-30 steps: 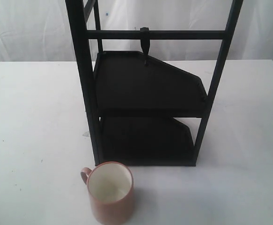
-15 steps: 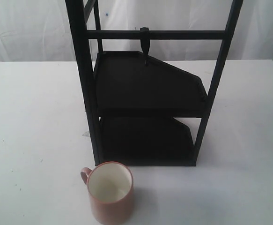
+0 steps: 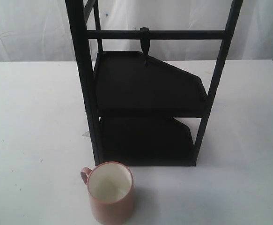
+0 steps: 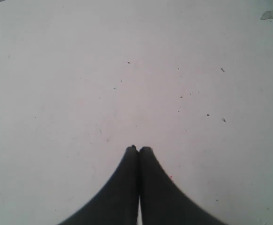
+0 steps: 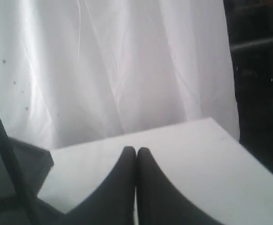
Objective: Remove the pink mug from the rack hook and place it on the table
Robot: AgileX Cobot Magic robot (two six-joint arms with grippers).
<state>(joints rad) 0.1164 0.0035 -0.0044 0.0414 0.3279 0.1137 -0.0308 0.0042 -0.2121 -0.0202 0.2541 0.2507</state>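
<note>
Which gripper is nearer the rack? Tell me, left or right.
Right, probably. The right gripper, shut, has a post of the rack close beside it; the left gripper, shut, faces only bare table, no rack in its view.

pink mug (image 3: pixel 110 192): salmon outside, cream inside; set upright on the table, handle turned to 10 o'clock.
mug position: at 7 o'clock of the rack's base, near its front left post.
rack hook (image 3: pixel 145 46): short black peg, hung from the crossbar, well apart from the mug.
rack (image 3: pixel 87 93): tall black frame, two dark shelves, stood upright.
table (image 3: pixel 33 117): matte white, flat.
</note>
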